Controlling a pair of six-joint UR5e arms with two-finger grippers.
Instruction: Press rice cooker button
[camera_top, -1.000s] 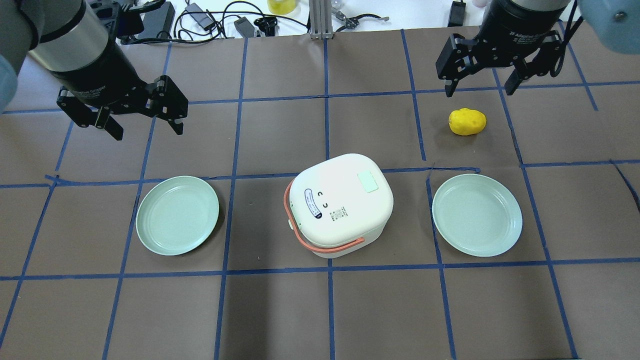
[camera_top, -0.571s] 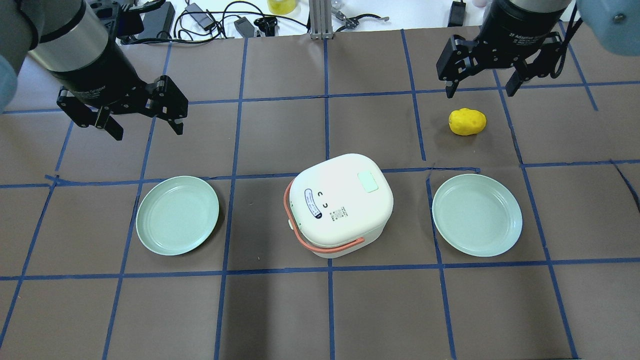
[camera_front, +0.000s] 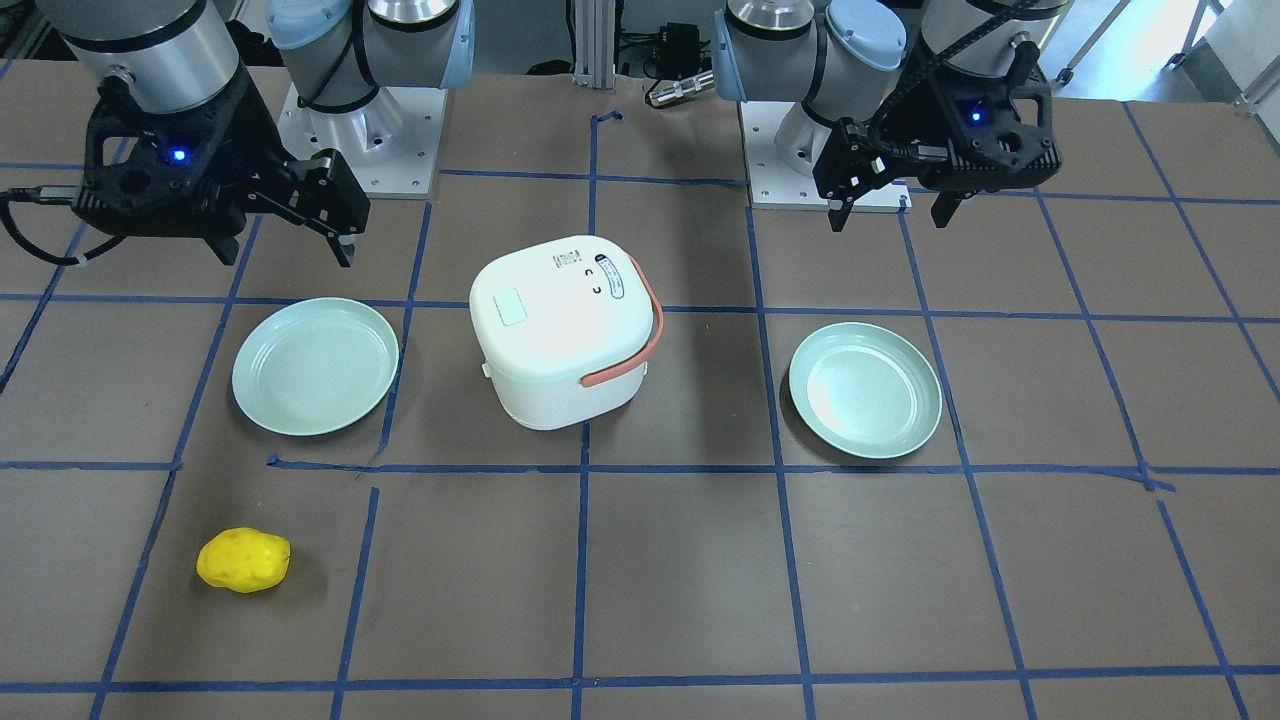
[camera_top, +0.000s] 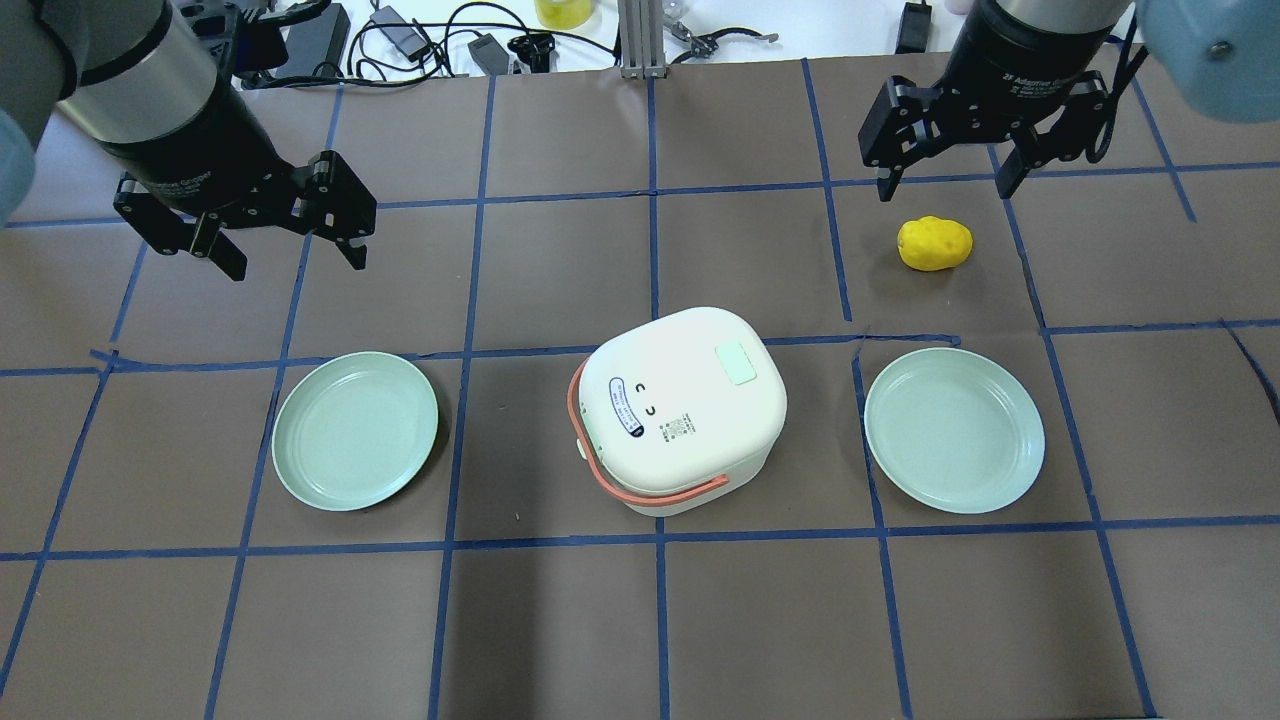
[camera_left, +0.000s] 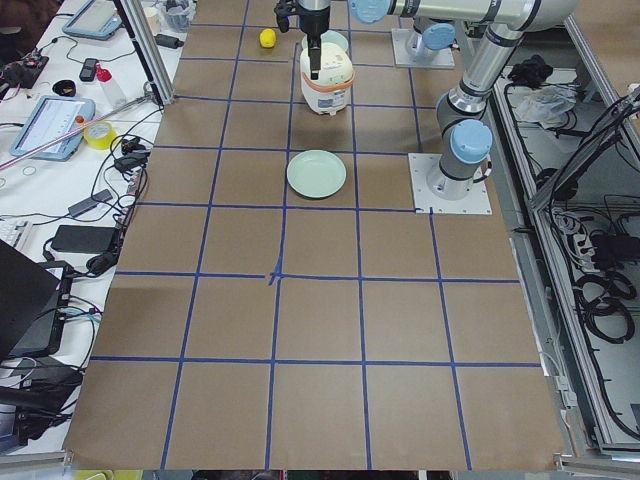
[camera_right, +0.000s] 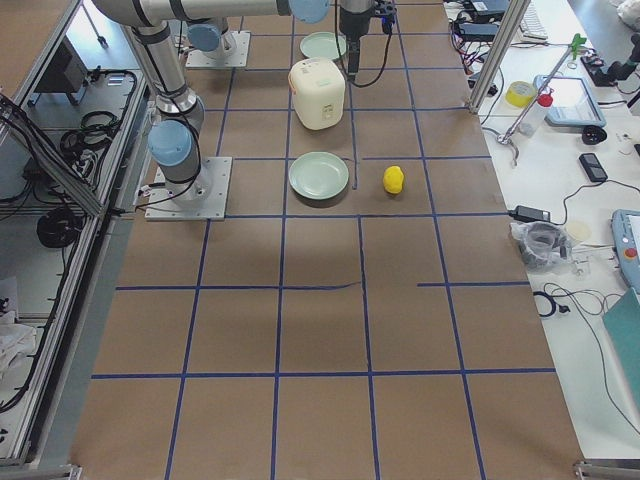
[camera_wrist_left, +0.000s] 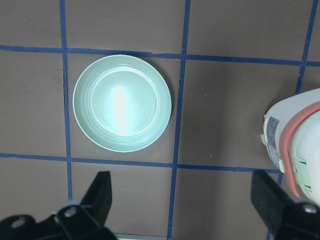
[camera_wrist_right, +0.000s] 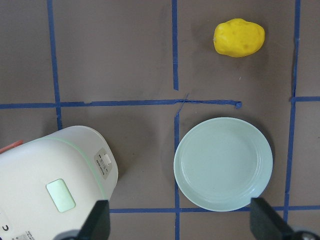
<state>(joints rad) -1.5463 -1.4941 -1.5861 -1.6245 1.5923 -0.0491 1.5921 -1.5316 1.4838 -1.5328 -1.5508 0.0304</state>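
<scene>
Rice cooker (camera_top: 683, 410): centre of tabletop (camera_top: 560, 260), between left plate (camera_top: 355, 430) and right plate (camera_top: 954, 430), lid shut. Lid button (camera_top: 739, 363): judged unpressed. Left gripper (camera_top: 296, 262), right gripper (camera_top: 944, 188): both spread, empty, well apart from cooker. Approach and press outstanding.

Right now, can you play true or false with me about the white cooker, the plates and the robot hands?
1. The rice cooker has its lid shut. True.
2. The yellow toy sits on a plate. False: it lies on the table, apart from both plates.
3. The left gripper and the right gripper are open and empty. True.
4. The right gripper touches the rice cooker. False: it hangs high above the table, away from the cooker.
5. There are three green plates. False: two, the left plate and the right plate, one on each side of the rice cooker.
</scene>
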